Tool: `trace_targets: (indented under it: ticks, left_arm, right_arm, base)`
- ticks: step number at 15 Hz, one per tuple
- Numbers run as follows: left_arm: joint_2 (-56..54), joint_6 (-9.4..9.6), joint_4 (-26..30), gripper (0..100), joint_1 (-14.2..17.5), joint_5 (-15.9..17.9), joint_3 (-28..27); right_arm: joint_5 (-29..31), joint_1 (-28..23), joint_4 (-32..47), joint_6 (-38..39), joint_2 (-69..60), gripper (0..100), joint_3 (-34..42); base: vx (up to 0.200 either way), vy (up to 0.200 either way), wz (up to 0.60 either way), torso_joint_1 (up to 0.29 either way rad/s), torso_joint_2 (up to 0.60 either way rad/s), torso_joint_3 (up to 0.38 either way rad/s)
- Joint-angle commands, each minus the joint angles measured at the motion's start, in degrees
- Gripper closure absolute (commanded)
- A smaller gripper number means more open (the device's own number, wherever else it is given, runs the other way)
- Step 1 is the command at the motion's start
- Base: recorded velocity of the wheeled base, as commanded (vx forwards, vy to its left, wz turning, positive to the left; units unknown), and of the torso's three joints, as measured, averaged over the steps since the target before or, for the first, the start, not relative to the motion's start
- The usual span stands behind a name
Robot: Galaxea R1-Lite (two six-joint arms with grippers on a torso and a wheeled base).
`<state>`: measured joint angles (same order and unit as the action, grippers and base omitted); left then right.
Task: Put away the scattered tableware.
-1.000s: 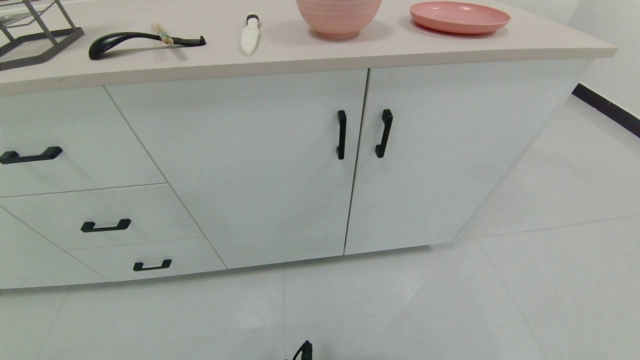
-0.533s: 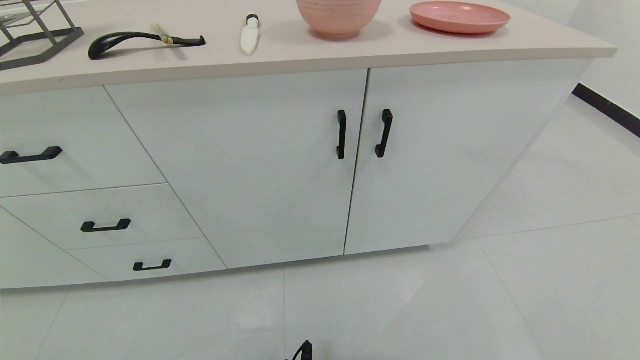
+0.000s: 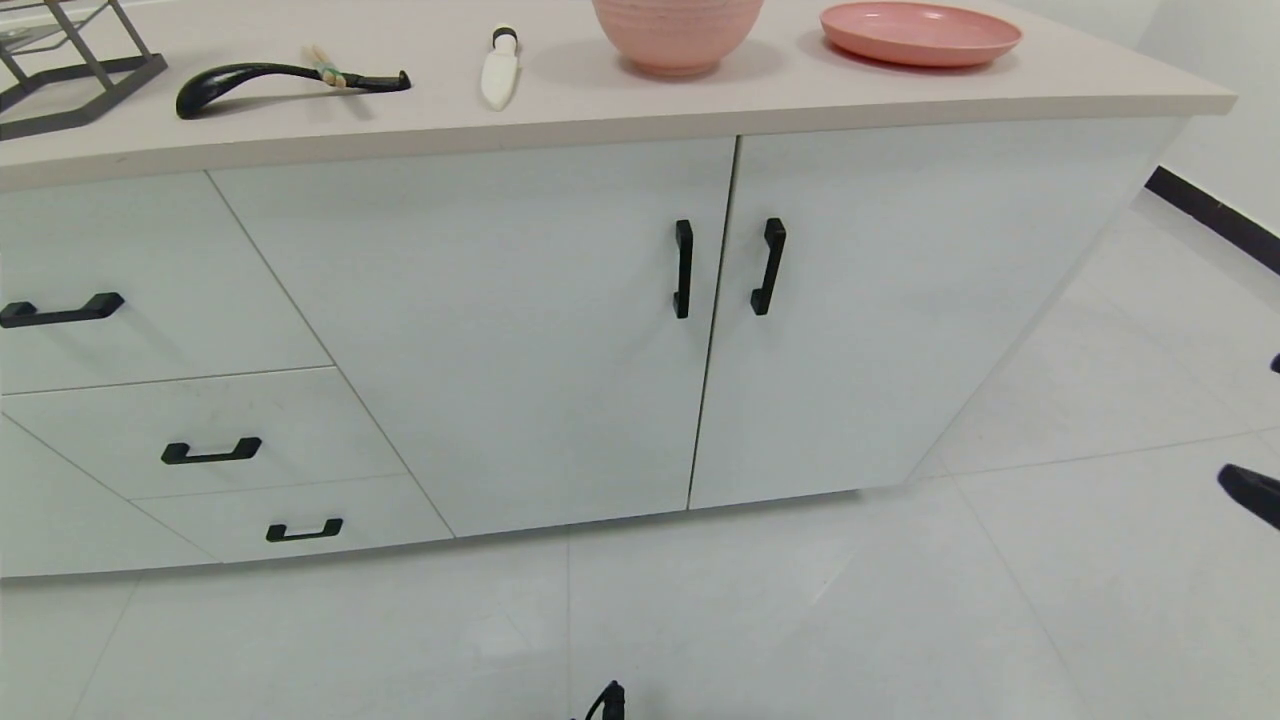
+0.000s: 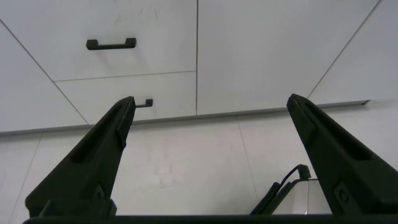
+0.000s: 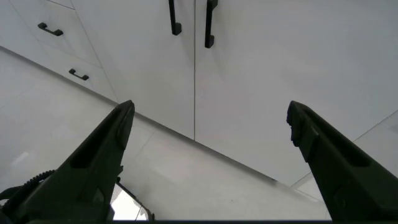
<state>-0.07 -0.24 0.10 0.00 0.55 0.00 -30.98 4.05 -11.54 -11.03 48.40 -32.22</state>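
Counted on the desk [image 3: 600, 112]: one pink bowl [image 3: 677, 35], one pink plate [image 3: 918, 33], one white knife [image 3: 498, 72], one black ladle [image 3: 230, 80], one pale bundle [image 3: 325, 66] tied with a green band, and one dark wire rack [image 3: 75, 75]. All five loose pieces lying on the desktop, none gripped. Plate at 3 o'clock of the bowl, apart from it, near the desk's right end. Knife at 9 o'clock of the bowl, near it, dark end toward 12 o'clock. Ladle farther toward 9 o'clock, lying flat, scoop toward the rack. Bundle resting across the ladle's handle, too small to tell what kind. Rack at the far 9 o'clock end, cut off by the view's edge. Below the desktop: two cabinet doors [image 3: 500, 330], both closed, with two upright black door handles [image 3: 683, 268] side by side at the seam. At 9 o'clock of the doors, three drawers [image 3: 150, 250], closed, with three level black drawer handles [image 3: 212, 452]. Two arms, both low over the pale tiled floor [image 3: 800, 620] in front of the cabinet, well below the desktop. Left end effector [image 4: 210, 106] pointed toward the lower drawers, fingers spread wide, nothing between them. Right end effector [image 5: 210, 109] pointed toward the door seam, likewise spread wide and empty; in the head view, its dark fingertips [image 3: 1250, 492] at the 4 o'clock edge, over the floor.
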Motion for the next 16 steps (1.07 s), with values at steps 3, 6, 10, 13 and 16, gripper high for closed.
trace_targets:
  ticks: [3,6,10,13,16]
  left_arm:
    - [0.1,-0.02,0.0,0,0.0,0.1,0.0]
    - [0.1,-0.02,0.0,0,0.0,0.1,0.0]
    - [0.1,-0.02,0.0,0,0.0,0.1,0.0]
    - [0.1,-0.02,0.0,0,0.0,0.0,0.0]
    - [0.1,-0.02,0.0,0,0.0,0.0,0.0]
  right_arm:
    - [0.1,3.0,-8.4,0.0,9.1,0,1.6]
    - [0.1,5.6,-14.6,0.1,13.3,0,5.1]
    - [0.0,8.8,-27.0,0.2,19.9,0,8.0]
    - [0.1,11.1,-30.0,-0.1,22.0,0,9.0]
    - [0.4,11.8,-34.2,-0.1,23.1,0,6.5]
  base:
    - [0.0,0.0,0.0,0.0,0.0,0.0]
    - [0.0,0.0,0.0,0.0,0.0,0.0]
    - [0.0,0.0,0.0,0.0,0.0,0.0]
    - [0.0,0.0,0.0,0.0,0.0,0.0]
    - [0.0,0.0,0.0,0.0,0.0,0.0]
